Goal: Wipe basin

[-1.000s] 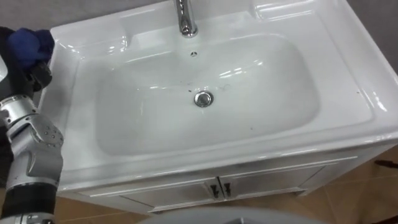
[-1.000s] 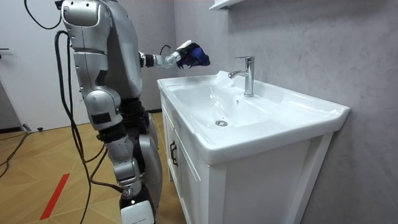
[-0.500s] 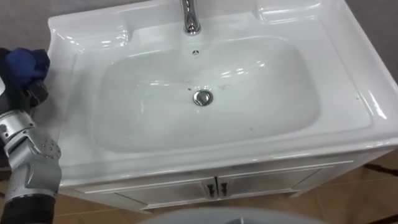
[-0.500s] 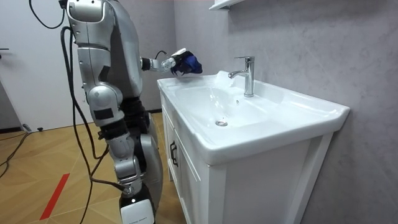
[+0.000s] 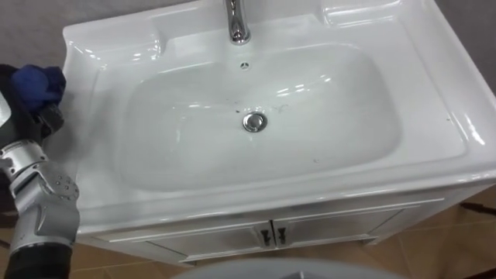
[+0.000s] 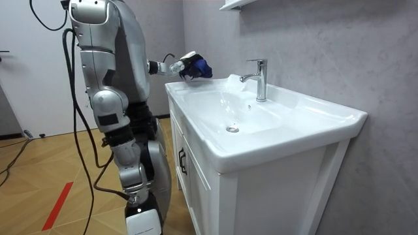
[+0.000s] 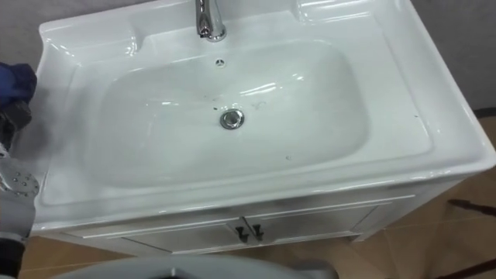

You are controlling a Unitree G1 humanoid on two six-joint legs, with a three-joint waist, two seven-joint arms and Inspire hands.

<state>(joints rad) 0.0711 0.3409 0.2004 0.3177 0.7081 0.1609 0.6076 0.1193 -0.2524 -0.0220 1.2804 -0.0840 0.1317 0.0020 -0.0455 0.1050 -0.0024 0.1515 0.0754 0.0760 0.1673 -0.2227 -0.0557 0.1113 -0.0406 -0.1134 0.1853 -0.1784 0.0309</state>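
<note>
A white basin [image 5: 434, 93] on a white cabinet lies below me, with a chrome tap [image 5: 236, 23] at the back and a round drain [image 5: 253, 121] in the bowl. A few dark specks [image 5: 280, 108] mark the bowl near the drain. My left hand [image 5: 35, 116] is shut on a bunched blue cloth [image 5: 35, 77] at the basin's back left corner, just outside the rim. In the room view the same left hand [image 6: 185, 64] holds the blue cloth [image 6: 201, 66] a little above that corner. I stand upright at the basin's left end.
The cabinet has two doors with small dark handles [image 5: 273, 235] under the front edge. A grey wall [image 6: 339, 52] runs behind the basin, with a shelf [image 6: 235, 4] above the tap. Wooden floor [image 6: 39, 176] lies behind me.
In the room view my left hand with the cloth came down and back towards the basin's corner a second ago. Over the last half second it has stayed put.
</note>
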